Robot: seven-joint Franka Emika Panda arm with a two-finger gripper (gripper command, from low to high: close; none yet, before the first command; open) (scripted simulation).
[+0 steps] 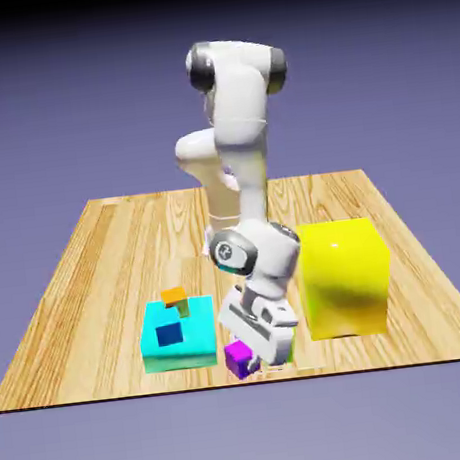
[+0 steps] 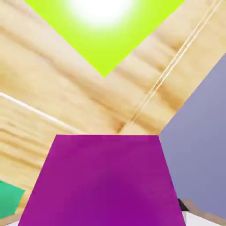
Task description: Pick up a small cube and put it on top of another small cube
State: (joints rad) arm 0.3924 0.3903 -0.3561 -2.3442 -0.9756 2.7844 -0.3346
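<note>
The small magenta-purple cube (image 1: 238, 357) is held above the wooden table (image 1: 97, 259) close to its front edge. It fills the bottom of the hand view (image 2: 106, 181) and hides the fingertips. My gripper (image 1: 252, 360) is at the cube, jaws shut on its sides. A small lime-green cube (image 2: 103, 26) lies a short way beyond it on the wood in the hand view. In the exterior view the hand covers that spot.
A big yellow cube (image 1: 345, 276) stands just to the exterior view's right of the hand. On the exterior view's left is a flat teal block (image 1: 188, 355) carrying a small orange cube (image 1: 175, 301) and a small blue cube (image 1: 169, 333). The table's front edge (image 1: 241, 381) is right beside the gripper.
</note>
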